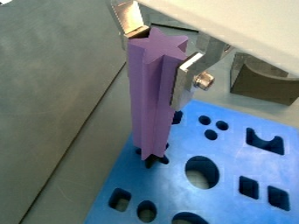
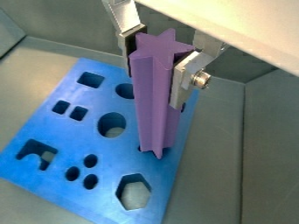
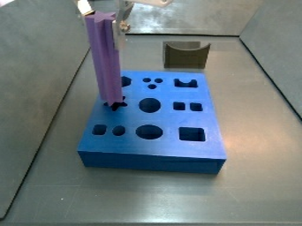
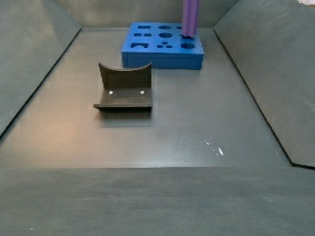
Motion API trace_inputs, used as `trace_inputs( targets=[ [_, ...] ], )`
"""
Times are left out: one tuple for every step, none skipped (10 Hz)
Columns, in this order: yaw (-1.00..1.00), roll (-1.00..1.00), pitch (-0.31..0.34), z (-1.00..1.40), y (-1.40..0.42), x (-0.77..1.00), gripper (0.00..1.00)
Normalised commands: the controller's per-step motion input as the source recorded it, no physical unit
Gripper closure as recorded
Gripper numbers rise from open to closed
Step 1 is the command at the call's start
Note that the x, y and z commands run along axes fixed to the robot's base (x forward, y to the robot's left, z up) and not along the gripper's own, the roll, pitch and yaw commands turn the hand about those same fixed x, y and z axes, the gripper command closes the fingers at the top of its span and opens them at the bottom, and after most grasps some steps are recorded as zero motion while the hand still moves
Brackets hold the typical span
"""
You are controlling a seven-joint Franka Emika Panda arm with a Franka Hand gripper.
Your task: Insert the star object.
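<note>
The star object (image 1: 149, 96) is a long lilac bar with a star-shaped end and stands upright. My gripper (image 1: 162, 57) is shut on its upper end, one silver finger (image 1: 184, 80) pressed against each side. Both wrist views show this grip; it shows again here (image 2: 156, 61). The bar's lower end (image 2: 155, 150) is just above a hole near the edge of the blue block (image 2: 70, 131). In a side view the bar (image 3: 106, 57) rises above the block's left side (image 3: 154, 154), with my gripper (image 3: 101, 11) at its top. It also shows in a side view (image 4: 192, 18).
The blue block (image 1: 233, 157) has several shaped holes: round, hexagon, square and arch. The dark olive notched fixture (image 3: 185, 55) stands behind the block, and in a side view (image 4: 123, 89) it is mid-floor. Grey sloped walls surround the floor.
</note>
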Motion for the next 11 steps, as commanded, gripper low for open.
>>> trace_inputs(
  targets=[
    [0.0,0.03,0.014,-0.21,-0.05,0.18,1.0],
    [0.0,0.04,0.044,-0.27,-0.03,0.3,1.0],
    [0.0,0.09,0.067,-0.32,0.0,0.41,1.0],
    [0.06,0.11,0.059,-0.4,0.0,0.48,1.0],
    [0.06,0.12,0.0,-0.54,0.0,0.33,1.0],
    [0.17,0.16,-0.174,-0.76,0.0,0.0,1.0],
    [0.31,0.1,-0.221,-0.75,0.0,0.0,1.0],
    [0.41,0.1,-0.25,-0.7,0.0,-0.03,1.0],
    [0.57,0.11,-0.287,-0.61,0.08,-0.04,1.0],
    [0.47,0.05,-0.306,-0.57,0.0,-0.01,1.0],
    [0.0,-0.04,-0.079,-0.05,0.0,-0.01,1.0]
  ],
)
